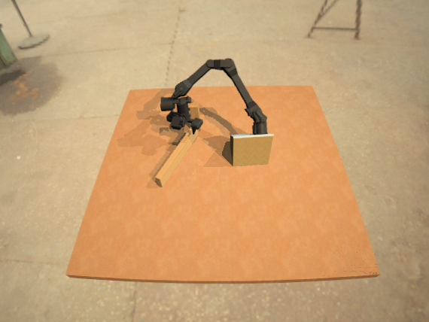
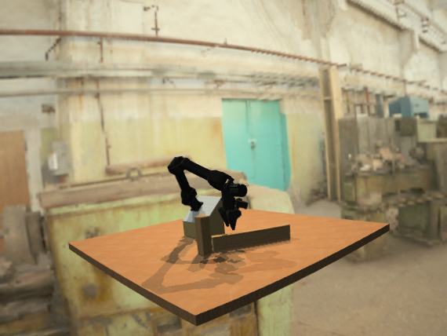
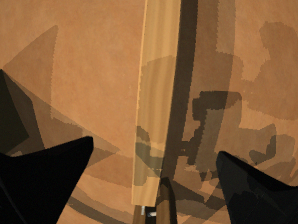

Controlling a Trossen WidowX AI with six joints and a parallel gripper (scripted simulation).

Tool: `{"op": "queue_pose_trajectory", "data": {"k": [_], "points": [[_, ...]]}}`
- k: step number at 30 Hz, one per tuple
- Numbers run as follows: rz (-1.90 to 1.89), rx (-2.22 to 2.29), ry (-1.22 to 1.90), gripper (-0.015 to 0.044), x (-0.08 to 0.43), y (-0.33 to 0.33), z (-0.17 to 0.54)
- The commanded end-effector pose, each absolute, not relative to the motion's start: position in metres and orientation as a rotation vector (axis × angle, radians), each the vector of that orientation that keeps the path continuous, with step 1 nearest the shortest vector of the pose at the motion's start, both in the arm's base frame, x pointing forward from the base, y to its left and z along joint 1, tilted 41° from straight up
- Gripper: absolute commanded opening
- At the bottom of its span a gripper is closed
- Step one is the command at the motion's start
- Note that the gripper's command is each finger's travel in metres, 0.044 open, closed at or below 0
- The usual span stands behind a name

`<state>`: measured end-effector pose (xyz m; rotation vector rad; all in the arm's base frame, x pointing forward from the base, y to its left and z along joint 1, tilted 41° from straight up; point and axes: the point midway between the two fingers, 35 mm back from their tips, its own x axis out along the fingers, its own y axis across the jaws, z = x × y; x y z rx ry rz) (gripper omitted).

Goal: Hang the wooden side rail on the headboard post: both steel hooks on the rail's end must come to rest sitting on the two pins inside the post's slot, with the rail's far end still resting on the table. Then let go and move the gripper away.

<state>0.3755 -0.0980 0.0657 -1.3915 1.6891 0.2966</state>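
Observation:
The long wooden side rail (image 1: 174, 159) (image 2: 251, 238) (image 3: 159, 75) stands on its narrow edge, its far end on the table. Its other end is close to the upright headboard post (image 1: 194, 110) (image 2: 203, 235) (image 3: 168, 202). In the wrist view small pieces of bright metal (image 3: 144, 210) show where rail and post meet; I cannot tell whether the hooks sit on the pins, and the slot is mostly hidden. My gripper (image 2: 234, 228) (image 3: 156, 151) is open and empty above the rail near its post end, with a finger to each side of the rail in the wrist view.
A block with a pale sloping top (image 1: 251, 150) (image 2: 209, 205) stands on the table (image 1: 226, 233) (image 2: 314, 231) by the arm's base. The post stands just beyond the rail's near end, close to my gripper. Arm shadows fall around rail and post.

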Motion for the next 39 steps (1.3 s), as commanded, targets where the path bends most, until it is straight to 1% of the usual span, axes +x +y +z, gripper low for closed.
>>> {"op": "queue_pose_trajectory", "data": {"k": [1,39], "points": [[0.311,-1.390,1.699,0.0440,0.373,-0.104,0.056],[0.310,-1.392,1.700,0.0440,0.375,-0.142,0.013]]}}
